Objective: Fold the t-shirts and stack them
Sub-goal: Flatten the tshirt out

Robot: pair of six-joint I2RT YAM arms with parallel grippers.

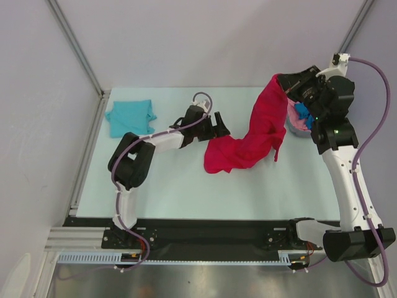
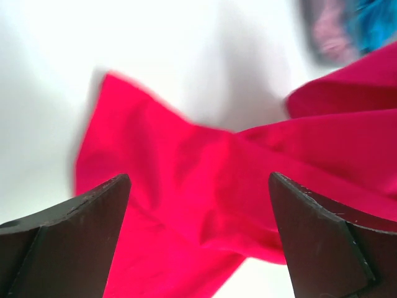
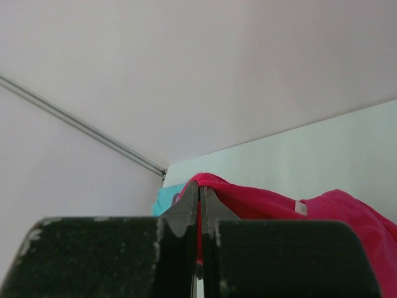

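Closest to the lens, the right end effector (image 3: 198, 189) is clenching a thin edge of the red t-shirt (image 3: 347, 217), with the two jaws pressing together on the cloth. Seen from above, this right end effector (image 1: 291, 87) is holding the red t-shirt (image 1: 254, 136) high over the far right part of the table (image 1: 186, 180), so the cloth is hanging down in a long band while its lower end is lying bunched near the table's middle. The left end effector (image 1: 220, 127) is hovering just beside that bunched end with its jaws standing wide apart and gripping nothing. In its own view, the left end effector (image 2: 198, 180) is facing crumpled red folds. A teal t-shirt (image 1: 130, 118) is resting folded at the far left, well apart from the work. A pink t-shirt (image 1: 296, 121) and a blue t-shirt (image 1: 303, 113) are waiting in the grey bin (image 1: 291, 130), close under the raised arm. I am judging that the main risk is the left jaws closing on several layers and not on one hem, which would leave the shirt twisted. The thin pinch may also be slipping if the cloth is pulled hard, and the hanging part may be catching the bin's rim.
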